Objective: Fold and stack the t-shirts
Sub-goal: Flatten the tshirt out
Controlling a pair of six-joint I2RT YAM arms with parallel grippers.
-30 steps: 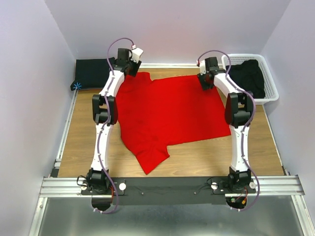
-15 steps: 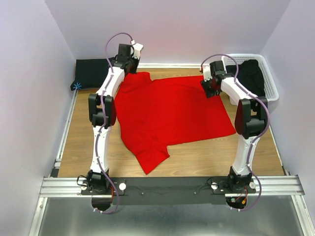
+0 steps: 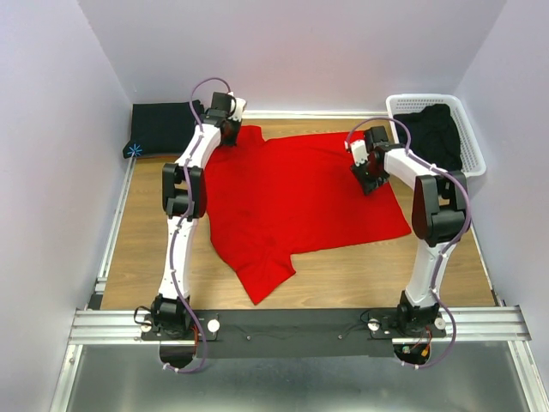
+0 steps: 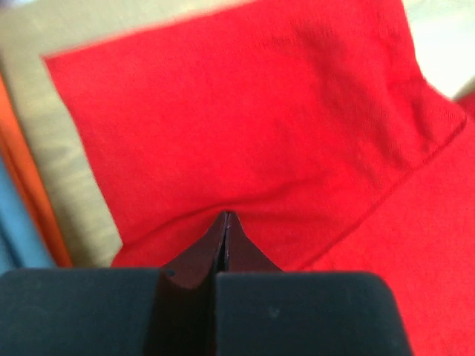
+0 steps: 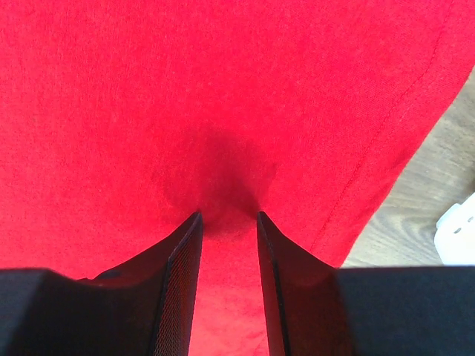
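Top external view shows the bright red short-sleeved cloth t-shirt (image 3: 300,193) spread unfolded beneath both grippers; left gripper (image 4: 226,222) is pinched shut on its edge; right gripper (image 5: 228,219) stands half open astride the cloth; folding seems barely begun; a crumpled black t-shirt (image 3: 433,133) waits right of it.

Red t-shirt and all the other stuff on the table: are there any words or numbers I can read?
No words, numbers or brand names can be read anywhere.
Bright red cloth t-shirt: plain, no print.
Folded black cloth at the far left: a small light-blue star-shaped mark, too small to tell what it is.
White plastic lattice basket: no label shows.
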